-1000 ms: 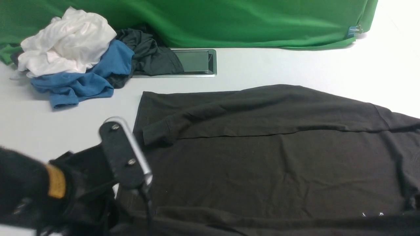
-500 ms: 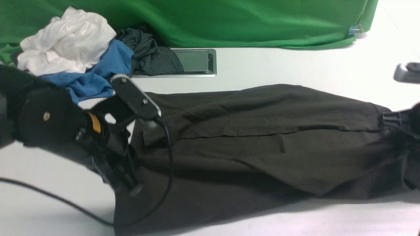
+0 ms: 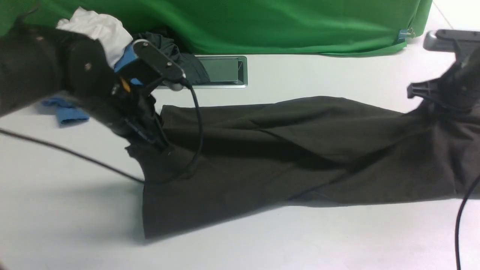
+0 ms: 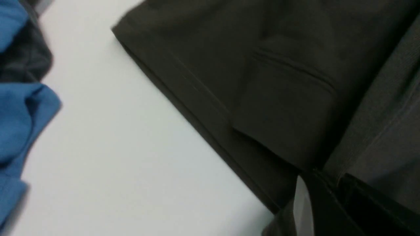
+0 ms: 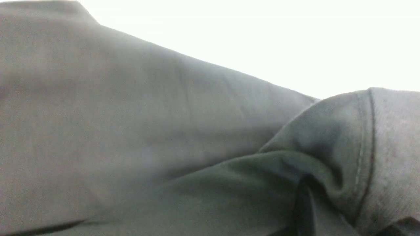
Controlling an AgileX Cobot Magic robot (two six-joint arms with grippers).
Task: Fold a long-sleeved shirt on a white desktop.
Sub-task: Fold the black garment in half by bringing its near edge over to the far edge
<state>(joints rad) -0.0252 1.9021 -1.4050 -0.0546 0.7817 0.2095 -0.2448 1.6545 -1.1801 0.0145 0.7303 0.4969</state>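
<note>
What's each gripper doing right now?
Left gripper: closed, holding the dark shirt near its hem.
Right gripper: closed, holding the same shirt by bunched cloth.

Front camera between the arms, facing forward; both wrist cameras closer, sharing its dark cloth (image 3: pixel 240 176).

One long-sleeved shirt (image 3: pixel 262 176) lies on one worktop (image 3: pixel 93 210), below two robot arms, each with one end effector. At the far left there are three other garments: one white (image 3: pixel 105 32), one blue (image 3: pixel 71 114), one dark (image 3: pixel 191 67). One green backdrop (image 3: pixel 281 26) and one silver-framed panel (image 3: pixel 222 69).
</note>
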